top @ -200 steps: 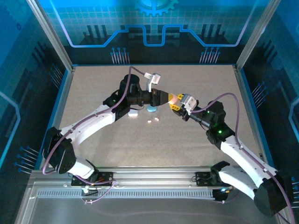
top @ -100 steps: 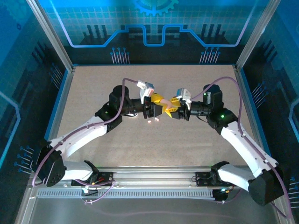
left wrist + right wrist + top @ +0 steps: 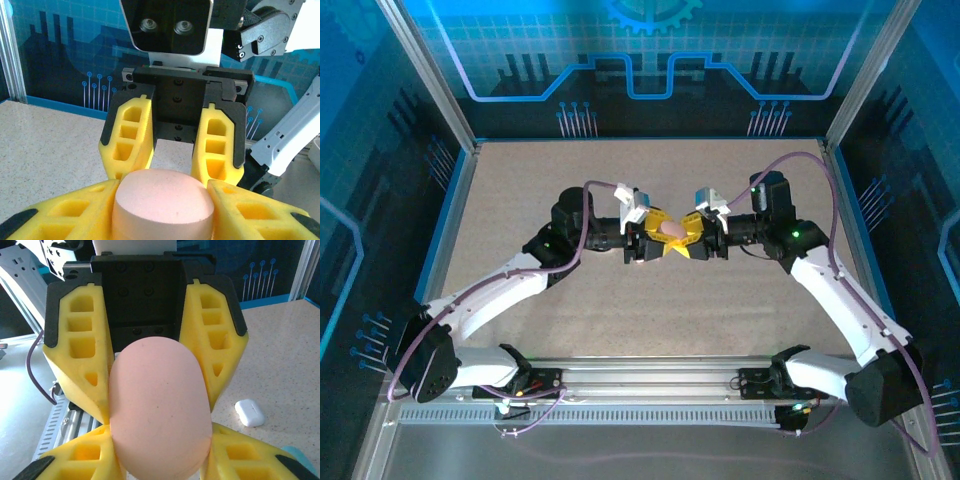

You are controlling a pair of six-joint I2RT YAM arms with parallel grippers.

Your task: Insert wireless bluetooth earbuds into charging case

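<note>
We have the pink charging case (image 3: 671,229) held above the table's middle, the left gripper (image 3: 658,232) part open around one end and the right gripper (image 3: 686,234) clamped on the other; we judge this a handover or lid-opening, so one grip must hold firm; a white case (image 3: 249,412) lies on the speckled tabletop (image 3: 720,300); blue patterned walls surround us.

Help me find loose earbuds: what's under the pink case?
From above, the pink case and the jaws around it cover the table beneath, so that spot is hidden. The right wrist view shows a white case on the table off to one side.
</note>
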